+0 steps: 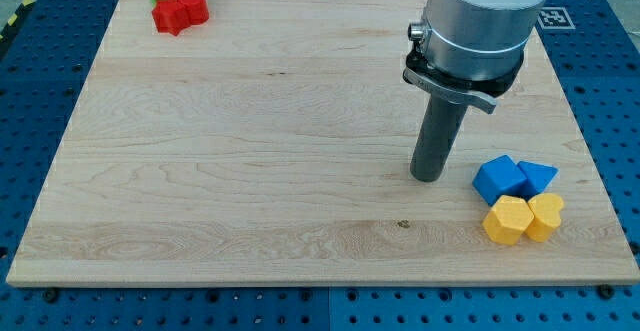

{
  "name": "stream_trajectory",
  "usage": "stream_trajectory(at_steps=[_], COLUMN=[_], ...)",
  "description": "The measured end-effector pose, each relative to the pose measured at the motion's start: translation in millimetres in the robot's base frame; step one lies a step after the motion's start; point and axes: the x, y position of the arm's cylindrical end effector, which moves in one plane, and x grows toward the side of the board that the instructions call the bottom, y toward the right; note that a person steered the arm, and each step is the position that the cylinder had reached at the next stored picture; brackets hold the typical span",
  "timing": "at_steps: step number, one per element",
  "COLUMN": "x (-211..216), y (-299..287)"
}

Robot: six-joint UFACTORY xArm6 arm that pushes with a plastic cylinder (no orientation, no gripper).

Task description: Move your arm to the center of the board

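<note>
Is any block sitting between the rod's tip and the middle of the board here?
Nothing visible does. My tip rests right of centre, with bare board leftward; the blue and yellow blocks lie to its right, red and green top left.

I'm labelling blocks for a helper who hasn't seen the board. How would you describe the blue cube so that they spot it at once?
Start at the wooden board and go to its corner at the view's bottom right, where four blocks cluster just right of my tip. The blue cube is the cluster's top-left block. Its blue neighbour is pointed like a triangle, and the two yellow blocks sit below.
</note>
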Motion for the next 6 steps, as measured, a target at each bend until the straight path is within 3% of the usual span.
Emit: stream_trajectory(at_steps=[4, 6], x=[-5.6, -12.7], y=[-0.6, -45.5])
